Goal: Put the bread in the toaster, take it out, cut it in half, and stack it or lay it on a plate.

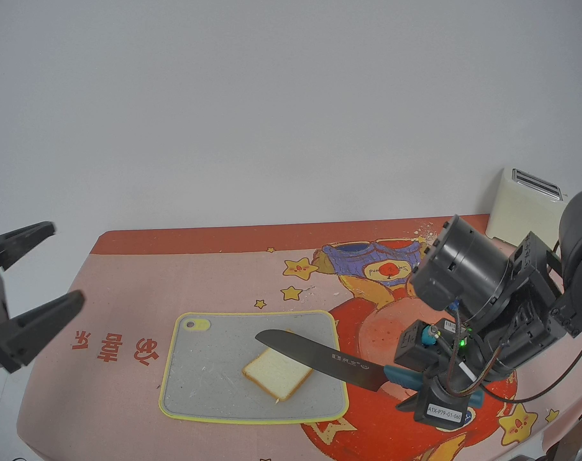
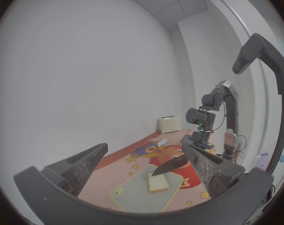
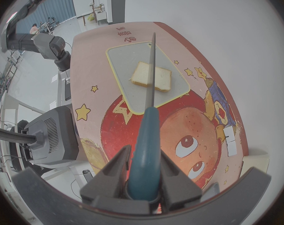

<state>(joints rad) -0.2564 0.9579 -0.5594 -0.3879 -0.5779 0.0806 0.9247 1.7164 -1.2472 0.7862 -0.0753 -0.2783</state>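
Observation:
A slice of bread (image 1: pixel 278 374) lies whole on a grey cutting board (image 1: pixel 207 379) with a yellow rim. My right gripper (image 3: pixel 145 169) is shut on the teal handle of a knife (image 1: pixel 319 357), whose dark blade hangs over the slice (image 3: pixel 152 77), edge down and along its middle. Whether the blade touches the slice is unclear. The white toaster (image 1: pixel 524 207) stands at the table's far right corner, its slots showing nothing. My left gripper (image 1: pixel 44 270) hangs open at the left edge, well above the table, with nothing between its fingers.
The table (image 1: pixel 131 270) wears a pink cloth with a cartoon print. A small white tag (image 3: pixel 231 140) lies near the toaster. Bare cloth lies left of the cutting board (image 2: pixel 137 194).

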